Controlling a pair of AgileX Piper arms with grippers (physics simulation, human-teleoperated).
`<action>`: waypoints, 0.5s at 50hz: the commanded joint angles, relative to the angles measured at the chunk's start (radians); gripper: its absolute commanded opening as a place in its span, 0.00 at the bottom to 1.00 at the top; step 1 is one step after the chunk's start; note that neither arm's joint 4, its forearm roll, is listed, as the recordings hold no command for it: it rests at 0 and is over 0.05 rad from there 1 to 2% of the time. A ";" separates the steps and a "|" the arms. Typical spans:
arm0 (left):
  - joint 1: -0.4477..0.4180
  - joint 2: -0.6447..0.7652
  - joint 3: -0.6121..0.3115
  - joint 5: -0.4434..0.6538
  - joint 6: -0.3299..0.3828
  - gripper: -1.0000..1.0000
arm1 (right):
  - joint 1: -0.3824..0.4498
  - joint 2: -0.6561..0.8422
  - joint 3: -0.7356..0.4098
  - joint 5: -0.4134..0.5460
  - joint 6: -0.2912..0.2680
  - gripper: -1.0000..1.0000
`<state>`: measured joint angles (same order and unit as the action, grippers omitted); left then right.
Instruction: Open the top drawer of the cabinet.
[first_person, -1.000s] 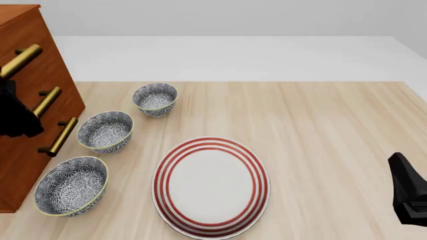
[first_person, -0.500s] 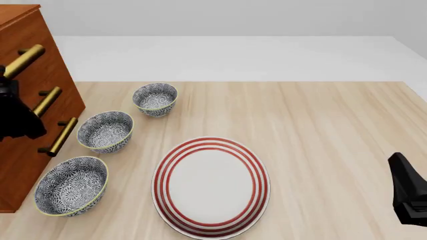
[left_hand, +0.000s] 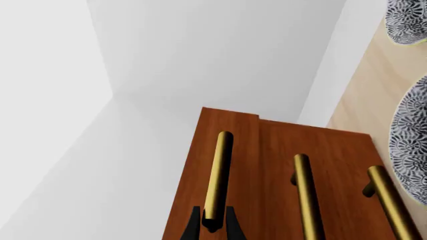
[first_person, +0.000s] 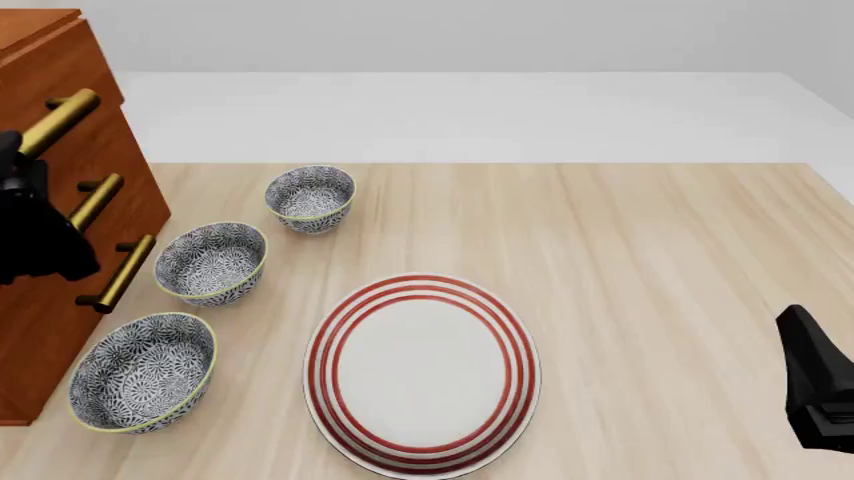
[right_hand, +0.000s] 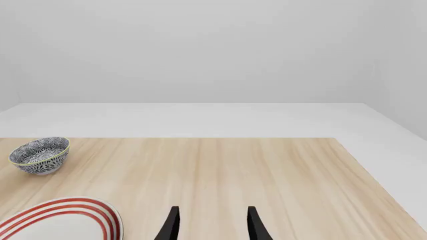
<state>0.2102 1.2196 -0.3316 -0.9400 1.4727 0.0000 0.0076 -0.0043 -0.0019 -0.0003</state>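
Observation:
The cabinet (first_person: 40, 320) stands at the table's left edge, with three brass bar handles down its front. The top drawer (first_person: 67, 62) sticks out a little beyond the two below it. My left gripper (first_person: 14, 165) is shut on the near end of the top drawer's brass handle (first_person: 62, 118). In the left wrist view the black fingertips (left_hand: 194, 225) clamp that handle (left_hand: 217, 172) on the top drawer (left_hand: 240, 130). My right gripper (right_hand: 212, 226) is open and empty, low over the table's right front; only its black body (first_person: 817, 392) shows in the front view.
Three patterned bowls (first_person: 310, 197) (first_person: 211, 262) (first_person: 143, 370) stand in a row just right of the cabinet front. A red-ringed white plate (first_person: 422, 372) lies at the front middle. The far bowl (right_hand: 40, 154) and the plate's edge (right_hand: 67, 217) also show in the right wrist view.
The top drawer and its handle have slid slightly out to the right with my left gripper on the handle. The right arm has not moved.

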 joint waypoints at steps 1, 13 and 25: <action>-0.007 -0.008 0.027 0.010 0.011 0.00 | 0.000 0.000 0.000 0.000 0.000 1.00; -0.028 -0.014 0.042 0.000 0.018 0.00 | 0.000 0.000 0.000 0.000 0.000 1.00; -0.046 -0.031 0.053 0.002 0.020 0.00 | 0.000 0.000 0.000 0.000 0.000 1.00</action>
<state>0.1634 1.2064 -0.3174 -0.9467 1.4839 0.0000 0.0076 -0.0043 -0.0019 -0.0004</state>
